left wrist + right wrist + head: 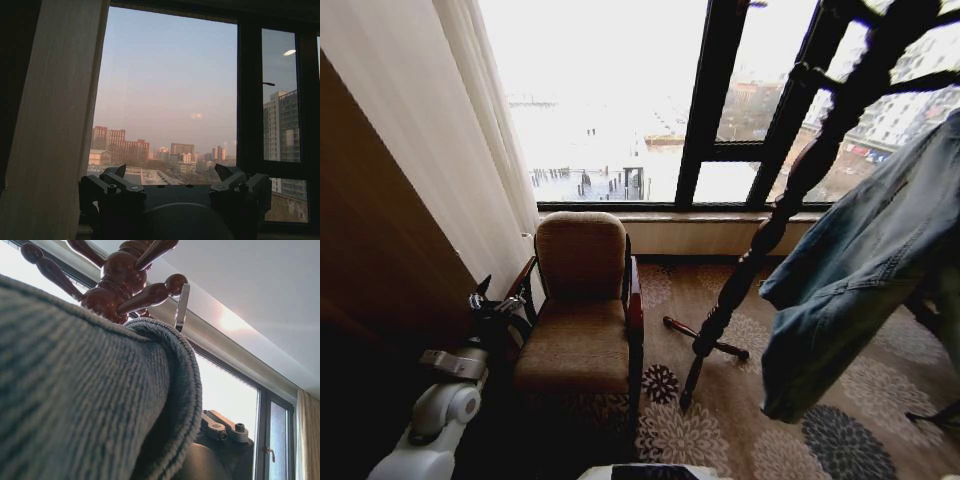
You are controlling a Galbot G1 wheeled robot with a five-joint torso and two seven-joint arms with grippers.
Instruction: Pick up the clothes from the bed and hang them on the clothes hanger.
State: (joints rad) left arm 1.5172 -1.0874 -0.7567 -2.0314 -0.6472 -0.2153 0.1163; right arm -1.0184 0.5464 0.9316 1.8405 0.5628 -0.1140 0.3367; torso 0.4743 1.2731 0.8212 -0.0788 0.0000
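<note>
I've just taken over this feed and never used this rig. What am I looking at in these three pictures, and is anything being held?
It's a wheeled robot with two arms. The head view looks down at a carpeted window corner: an armchair, a dark wooden coat stand and the denim jacket hanging at the right. The left gripper waits low beside the chair. Its wrist view looks past its open fingers out the window. The right wrist view, close under the jacket's fabric, looks up at the stand's pegs. It holds the jacket.

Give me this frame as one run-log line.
phase: hanging | denim jacket: raised beside coat stand, near its top pegs | left end effector: open, idle by armchair | right end effector: under jacket
</note>
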